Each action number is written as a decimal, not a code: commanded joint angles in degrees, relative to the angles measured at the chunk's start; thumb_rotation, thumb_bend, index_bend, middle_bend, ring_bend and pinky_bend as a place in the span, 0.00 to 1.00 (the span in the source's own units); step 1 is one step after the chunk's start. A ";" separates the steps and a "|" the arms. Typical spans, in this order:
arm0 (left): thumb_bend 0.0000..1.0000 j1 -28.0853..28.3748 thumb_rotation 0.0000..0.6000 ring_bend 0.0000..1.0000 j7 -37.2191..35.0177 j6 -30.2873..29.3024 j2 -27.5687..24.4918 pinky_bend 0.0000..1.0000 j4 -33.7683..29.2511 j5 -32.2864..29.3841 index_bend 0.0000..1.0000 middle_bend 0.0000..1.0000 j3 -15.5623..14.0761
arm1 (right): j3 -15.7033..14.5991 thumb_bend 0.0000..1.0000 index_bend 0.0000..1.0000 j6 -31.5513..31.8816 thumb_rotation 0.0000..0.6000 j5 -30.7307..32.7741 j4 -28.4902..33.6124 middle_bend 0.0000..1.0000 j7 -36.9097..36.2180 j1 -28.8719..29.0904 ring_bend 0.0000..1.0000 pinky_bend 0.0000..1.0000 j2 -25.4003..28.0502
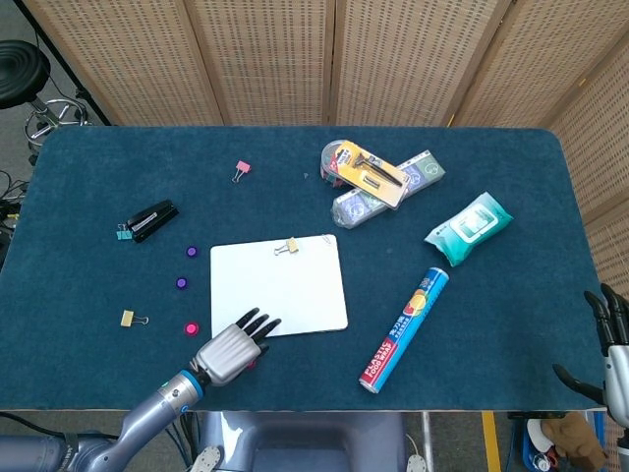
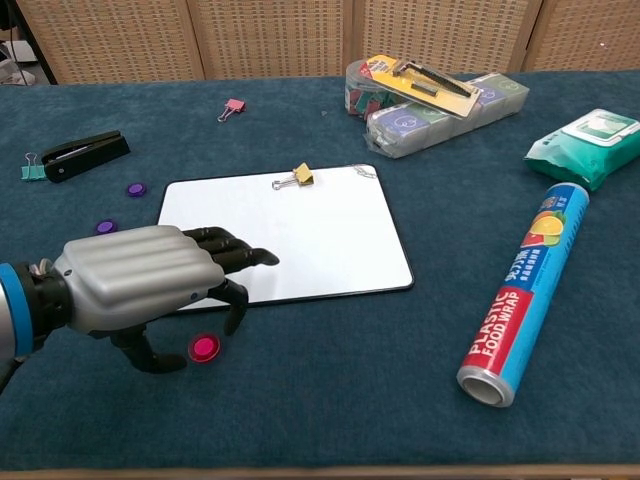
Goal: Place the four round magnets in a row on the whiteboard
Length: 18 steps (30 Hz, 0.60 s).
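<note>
The whiteboard [image 1: 279, 286] lies flat near the middle of the blue surface [image 1: 491, 324], with a small yellow binder clip [image 2: 299, 175] at its far edge. The left hand [image 2: 140, 285] hovers over the whiteboard's near-left corner, its dark fingers [image 2: 232, 258] spread and slightly curled, holding nothing. Just off that corner, under the hand, a pink magnet [image 2: 205, 348] sits on the surface beside the thumb, not touching the board. A second pink magnet [image 1: 191, 328] lies left of the whiteboard, and two purple magnets [image 2: 135, 189] [image 2: 106, 227] rest further back along the board's left side. None of the four is on the whiteboard. The right hand [image 1: 611, 349] shows only at the far right edge, well away from the whiteboard, fingers apart and empty.
</note>
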State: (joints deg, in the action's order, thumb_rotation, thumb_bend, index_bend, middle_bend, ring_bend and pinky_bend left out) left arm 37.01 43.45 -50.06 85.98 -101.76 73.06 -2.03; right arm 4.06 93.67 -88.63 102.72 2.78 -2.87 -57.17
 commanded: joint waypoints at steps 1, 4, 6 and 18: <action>0.25 0.21 1.00 0.00 0.10 -0.26 0.35 0.00 0.40 -0.38 0.45 0.00 -0.20 | 0.02 0.00 0.00 0.01 1.00 0.06 -0.03 0.00 -0.01 -0.02 0.00 0.00 0.03; 0.25 0.42 1.00 0.00 0.12 -0.50 0.59 0.00 0.68 -1.05 0.45 0.00 -0.33 | 0.02 0.00 0.00 -0.07 1.00 0.13 -0.02 0.00 -0.09 0.00 0.00 0.00 0.06; 0.25 0.63 1.00 0.00 0.15 -0.55 0.75 0.00 0.95 -1.50 0.45 0.00 -0.41 | 0.02 0.00 0.00 -0.11 1.00 0.20 -0.02 0.00 -0.05 0.00 0.00 0.00 0.08; 0.26 1.82 1.00 0.00 -0.14 -0.36 1.98 0.00 1.83 -3.16 0.46 0.00 -1.24 | -0.02 0.00 0.00 0.00 1.00 0.33 -0.25 0.00 -0.11 -0.13 0.00 0.00 0.09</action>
State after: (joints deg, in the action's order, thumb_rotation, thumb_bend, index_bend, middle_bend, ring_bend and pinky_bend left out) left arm 38.78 43.26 -50.35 87.87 -99.98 70.01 -3.22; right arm 4.04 93.61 -88.28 102.49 2.72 -2.99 -57.09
